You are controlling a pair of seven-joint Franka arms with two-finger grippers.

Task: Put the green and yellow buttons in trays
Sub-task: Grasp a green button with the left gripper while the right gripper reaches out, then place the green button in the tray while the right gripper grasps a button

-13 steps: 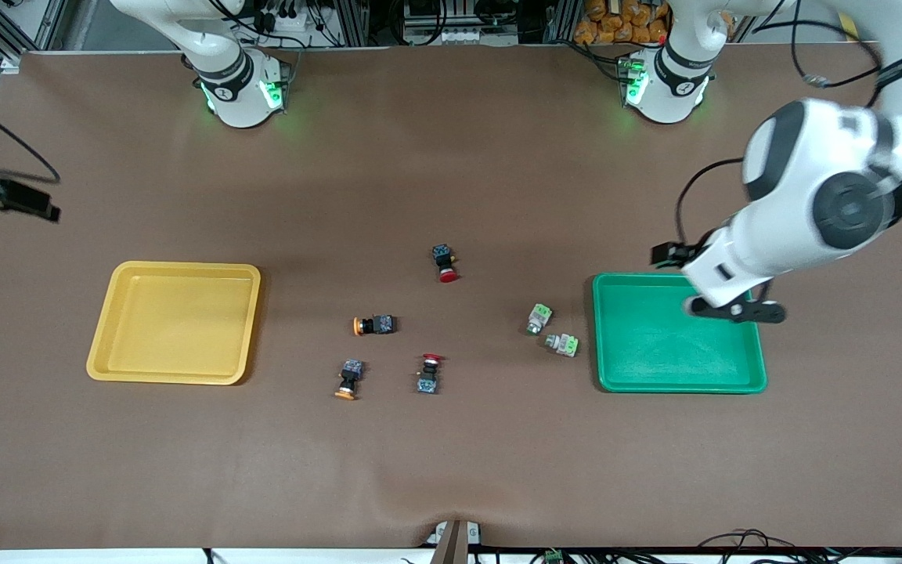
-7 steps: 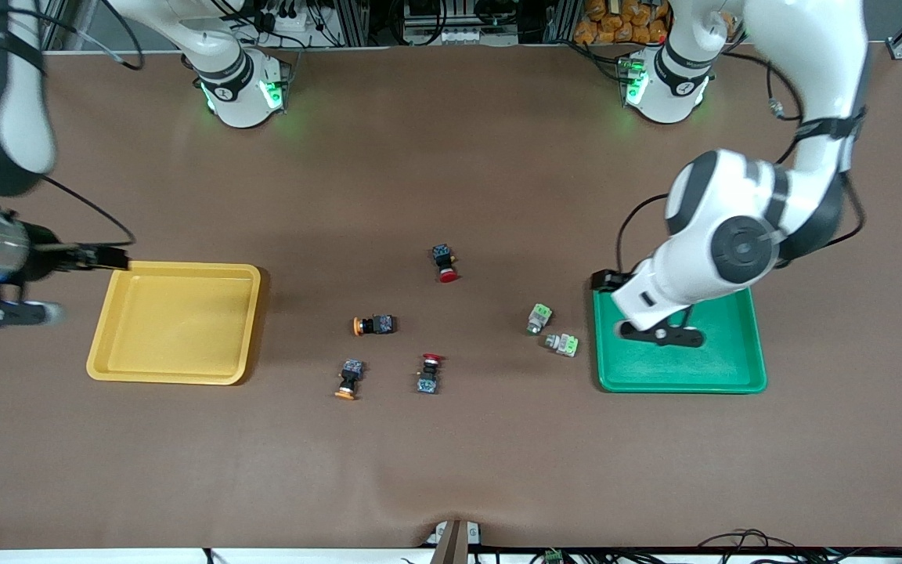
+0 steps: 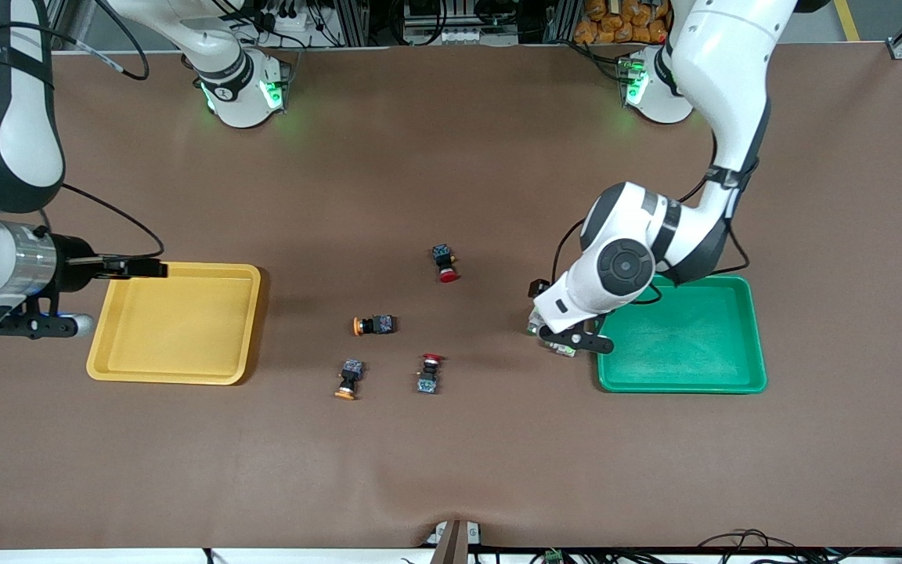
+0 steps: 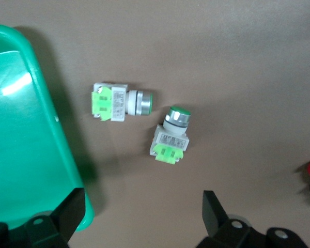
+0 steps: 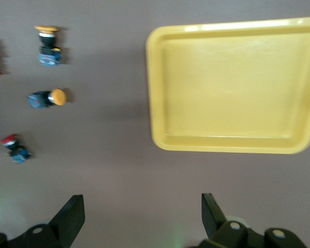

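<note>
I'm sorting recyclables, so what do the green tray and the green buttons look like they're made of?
Green tray: probably glossy moulded plastic, with bright highlights and a rounded rim. Green buttons: whitish-grey bodies, likely matte plastic, with shiny silver collars that may be metal or plated plastic.

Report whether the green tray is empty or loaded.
Empty. The green tray shows only bare floor; both green buttons lie on the table beside it.

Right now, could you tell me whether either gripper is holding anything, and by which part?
Nothing is held. The left gripper hangs open over the two green buttons; the right gripper is open beside the yellow tray.
</note>
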